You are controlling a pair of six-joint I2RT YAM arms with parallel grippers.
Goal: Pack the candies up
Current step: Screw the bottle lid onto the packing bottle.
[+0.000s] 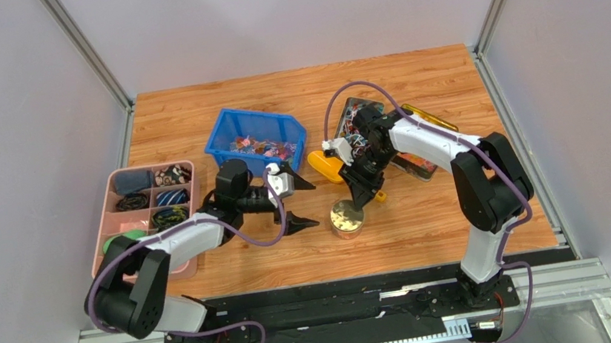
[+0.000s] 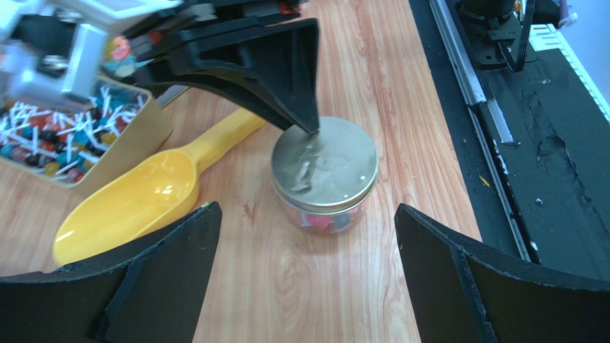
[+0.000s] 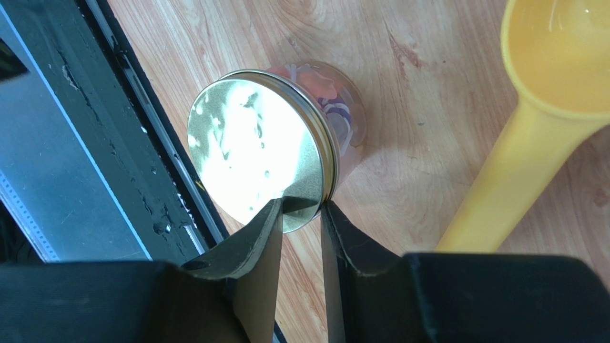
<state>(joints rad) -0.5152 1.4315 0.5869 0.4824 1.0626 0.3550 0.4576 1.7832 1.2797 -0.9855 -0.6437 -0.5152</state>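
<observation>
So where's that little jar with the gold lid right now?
In the top view the jar sits near the front edge of the table, slightly right of centre, at the right gripper fingertips, with the yellow scoop just beyond it.

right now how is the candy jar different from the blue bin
The jar is small, round and clear; the blue bin is larger, rectangular and opaque. The jar is closed under a gold metal lid; the blue bin is open on top. The jar stands toward the front; the blue bin sits farther back. Both hold wrapped candies.
</observation>
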